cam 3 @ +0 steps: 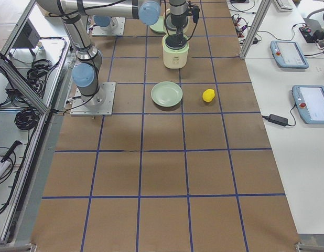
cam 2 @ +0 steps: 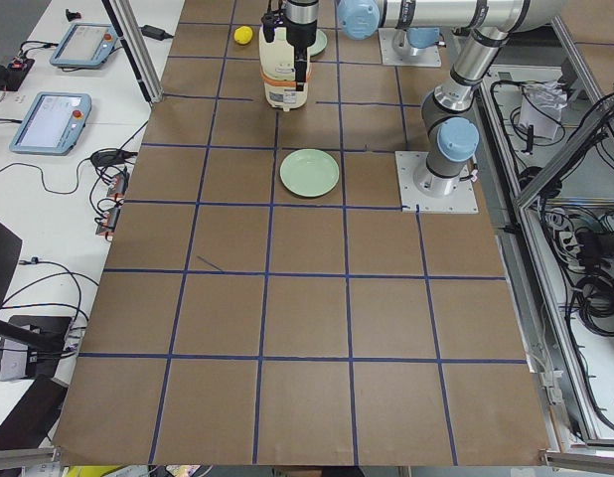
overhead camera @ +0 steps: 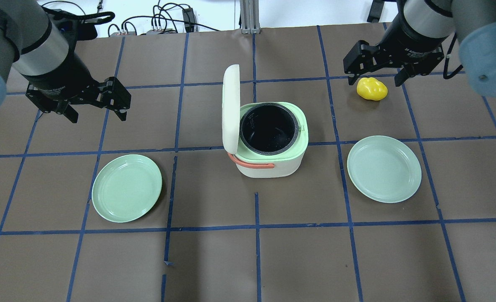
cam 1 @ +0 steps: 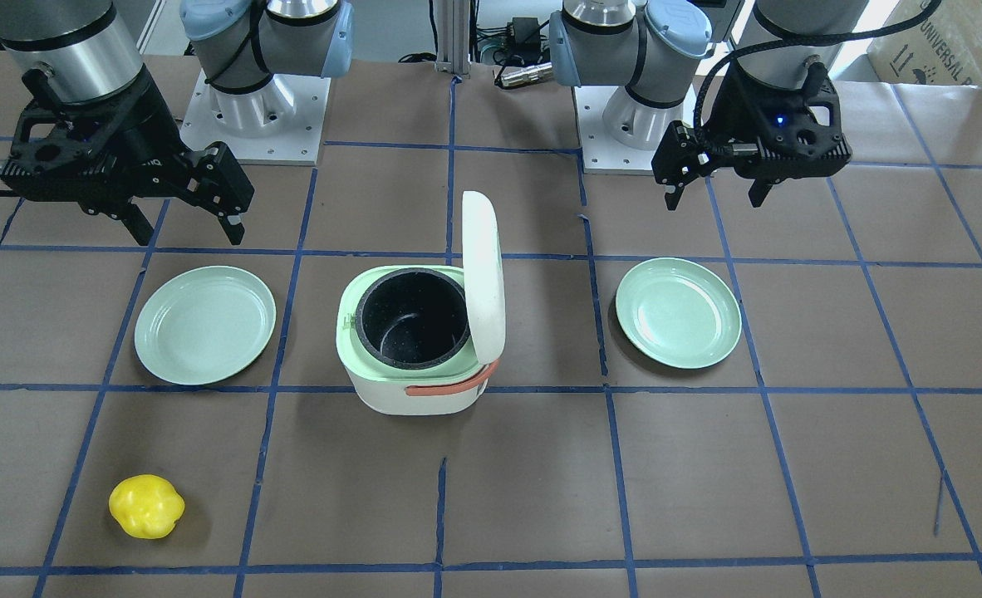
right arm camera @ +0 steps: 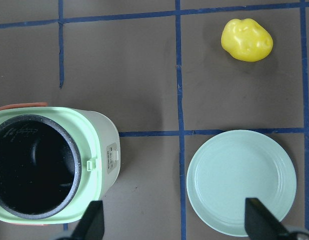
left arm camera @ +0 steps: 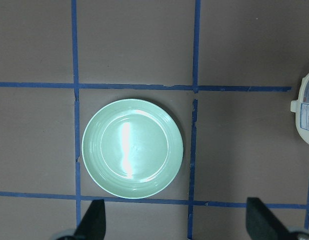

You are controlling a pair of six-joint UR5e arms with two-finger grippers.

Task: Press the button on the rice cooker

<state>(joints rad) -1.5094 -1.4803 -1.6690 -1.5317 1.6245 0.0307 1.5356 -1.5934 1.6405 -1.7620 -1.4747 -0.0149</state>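
Midway between left gripper [cam 1: 715,202] and right gripper [cam 1: 189,237], well apart: rice cooker [cam 1: 412,399].

I see bright, even overhead light on the brown table [overhead camera: 214,260]. Shadows are soft and faint, clearest beside the rice cooker [right arm camera: 107,145]. A white glare streak crosses the green plate [left arm camera: 149,150]. Close views look sharp.

The left gripper [cam 1: 716,199] and the right gripper [cam 1: 189,237] were held raised (fingers pointed downward), with jaws spread wide apart.
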